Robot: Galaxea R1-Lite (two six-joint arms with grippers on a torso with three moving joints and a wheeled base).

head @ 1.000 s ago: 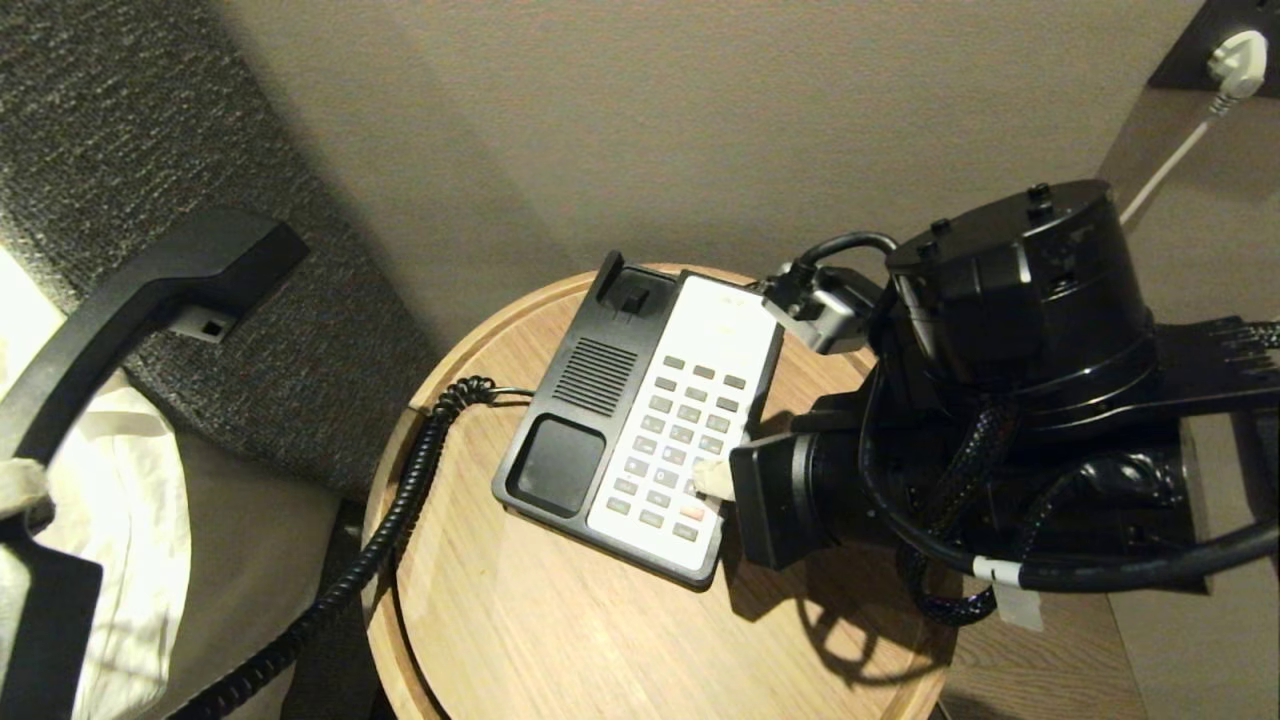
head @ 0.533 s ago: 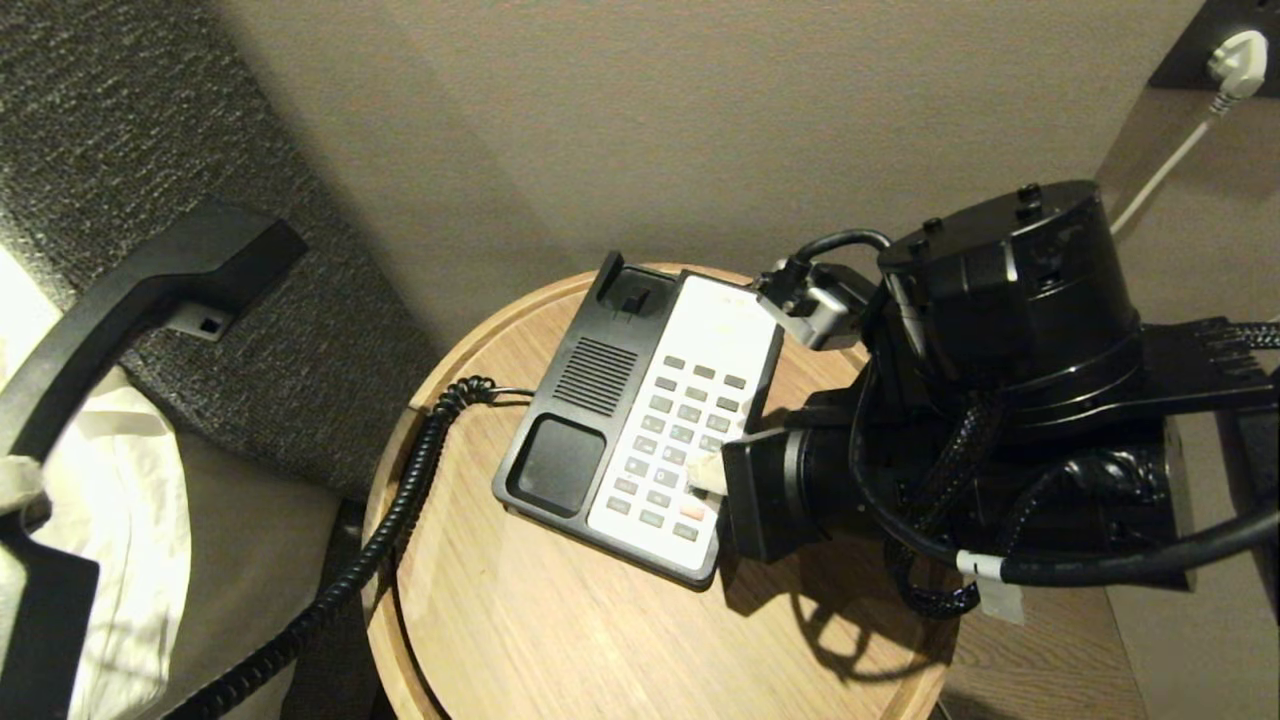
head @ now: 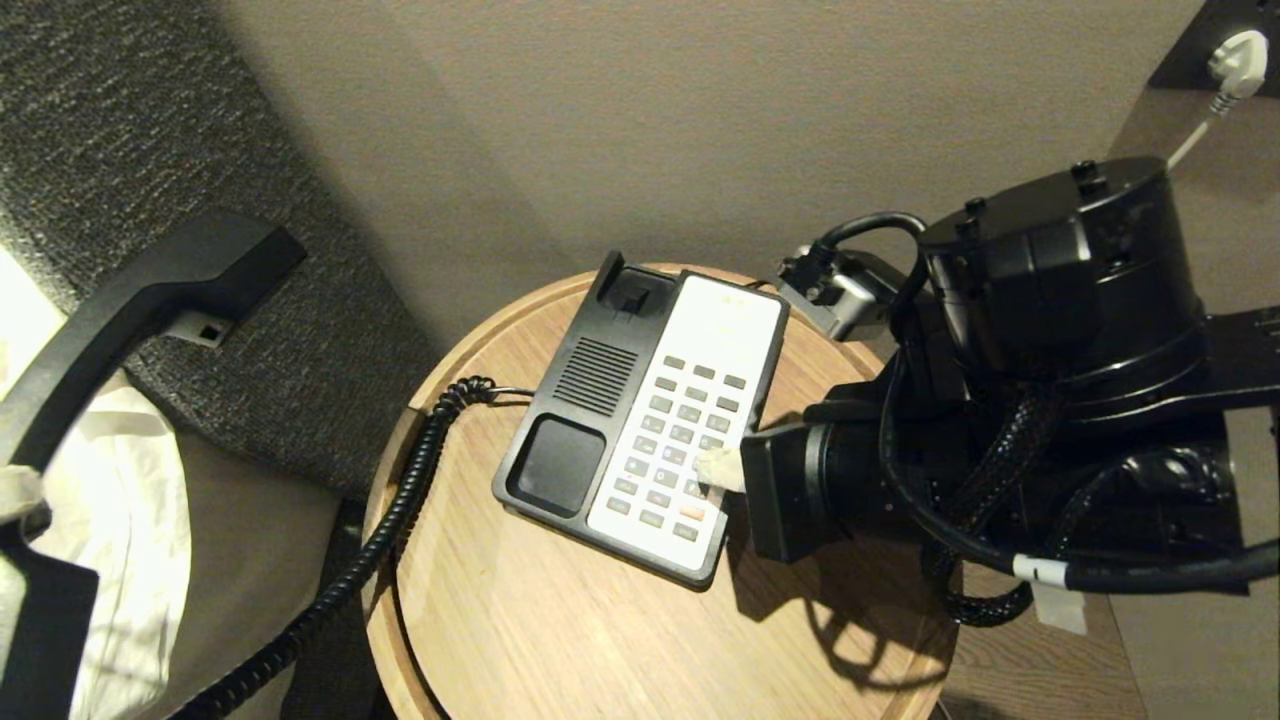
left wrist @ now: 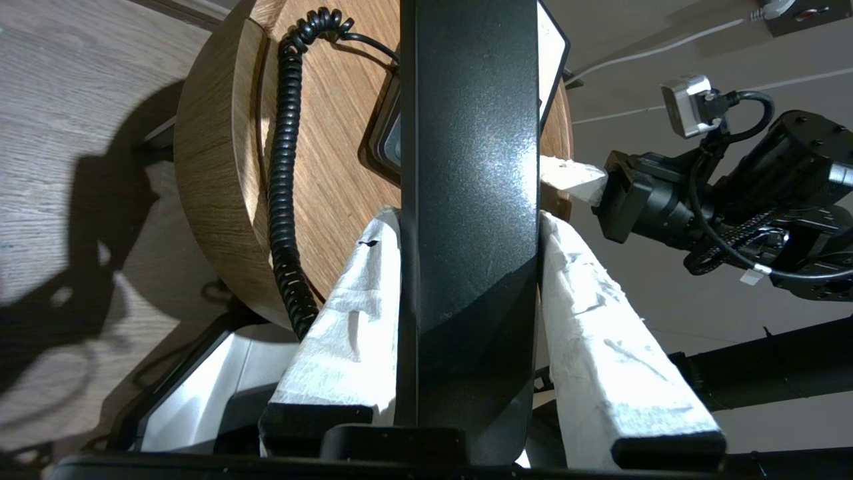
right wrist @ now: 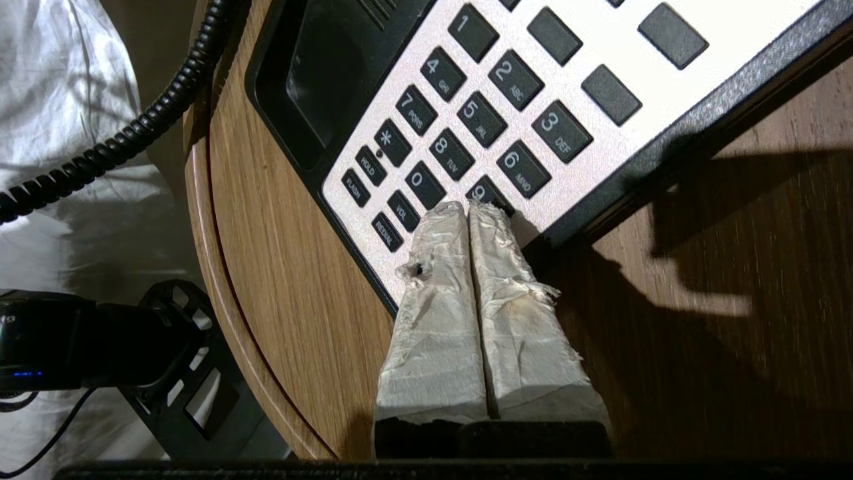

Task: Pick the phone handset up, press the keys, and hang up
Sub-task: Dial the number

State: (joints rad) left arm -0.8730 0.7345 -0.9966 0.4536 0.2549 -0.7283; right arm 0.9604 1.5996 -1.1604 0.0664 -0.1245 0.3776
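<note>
Handset [left wrist: 466,167] lifted off cradle, clamped in left end effector [left wrist: 470,293]. Right end effector [right wrist: 468,213] closed, empty, tips at keys [right wrist: 480,120]. Left: finish pressing, hang up.

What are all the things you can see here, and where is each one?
Phone handset: one, black, held up off the base, left of the table.
Coiled cord: one, black, runs from the phone base over the table's left edge.
Phone base: one, black with a white faceplate, on the table.
Keys: a grid of grey ones plus one red, on the faceplate.
Table: one, round, light wood.
Plug: one, white, in a wall socket at upper right.
White cloth: one, at far left.
Left gripper: white-wrapped fingers clamped on the handset.
Right gripper: white-wrapped fingers pressed together, tips over the lower keys by the 9.
</note>
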